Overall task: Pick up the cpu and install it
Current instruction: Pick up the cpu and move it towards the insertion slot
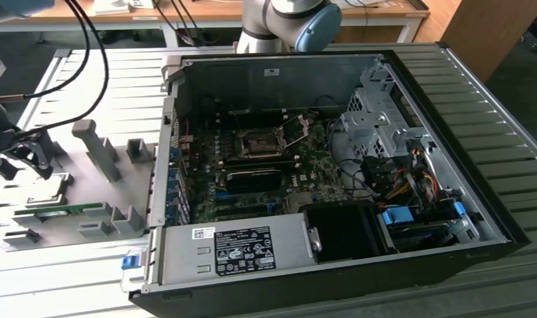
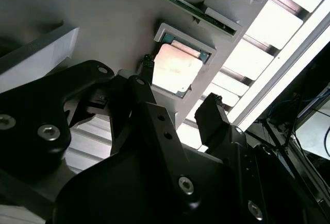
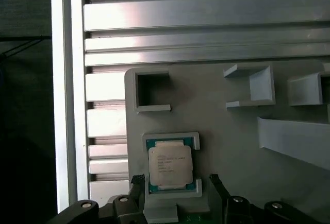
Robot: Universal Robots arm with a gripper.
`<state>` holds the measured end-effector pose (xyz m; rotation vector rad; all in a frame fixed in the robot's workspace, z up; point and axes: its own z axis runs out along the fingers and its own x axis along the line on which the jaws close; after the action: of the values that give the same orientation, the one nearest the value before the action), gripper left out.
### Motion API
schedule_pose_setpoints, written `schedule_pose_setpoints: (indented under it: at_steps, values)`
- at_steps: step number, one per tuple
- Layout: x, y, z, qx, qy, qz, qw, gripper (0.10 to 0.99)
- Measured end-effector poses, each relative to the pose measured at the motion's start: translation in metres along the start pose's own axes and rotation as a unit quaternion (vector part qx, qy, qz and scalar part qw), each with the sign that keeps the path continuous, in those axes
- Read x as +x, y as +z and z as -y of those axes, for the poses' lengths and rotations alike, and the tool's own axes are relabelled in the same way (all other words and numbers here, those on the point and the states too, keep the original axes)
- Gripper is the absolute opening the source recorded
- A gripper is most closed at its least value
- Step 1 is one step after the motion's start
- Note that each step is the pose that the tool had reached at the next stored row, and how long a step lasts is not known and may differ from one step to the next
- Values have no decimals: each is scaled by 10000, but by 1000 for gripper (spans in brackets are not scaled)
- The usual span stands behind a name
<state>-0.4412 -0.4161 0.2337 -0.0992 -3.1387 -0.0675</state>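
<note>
Scene: an open computer case [image 1: 278, 79] is lying on its side on a ribbed metal table [image 1: 507, 146]. A grey tray [image 1: 78, 189] of holders is sitting just beside it, toward the exterior view's left.
Arm: the arm's base [image 1: 282, 20] is standing behind the case, at the far edge of the table.
Cpu: the cpu [image 3: 170, 165] [image 2: 178, 68] [image 1: 46, 197] is lying flat in a shallow square holder on the tray, with its shiny metal top facing up. It is sitting near the tray's outer edge and well apart from the case.
Gripper: the gripper [image 3: 175, 180] [image 2: 178, 84] [image 1: 28, 169] is hanging over the tray, right at the cpu.
Gripper state: it is spread wide. In both wrist views the black fingers [image 3: 135, 182] are standing one on each side of the cpu's holder. They are holding nothing and are not pressing on the chip.
Stick: a long green stick [image 1: 56, 211] [image 2: 175, 0] is lying in the tray's next holder, just beside the cpu.
Socket: the socket [image 1: 260, 142] is sitting on the board inside the case, with its metal frame tilted up.
</note>
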Motion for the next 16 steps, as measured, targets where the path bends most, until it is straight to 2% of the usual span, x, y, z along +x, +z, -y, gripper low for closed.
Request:
schedule_pose_setpoints:
  at_steps: [5, 12, 13, 16]
  values:
    - [0, 85, 4, 1, -377, -16, 9993, 604]
    - [1, 212, 3, 1, -366, -16, 9993, 616]
    - [1, 230, 3, 1, -366, -16, 9993, 675]
    - [2, 282, -4, -2, -365, -16, 9993, 675]
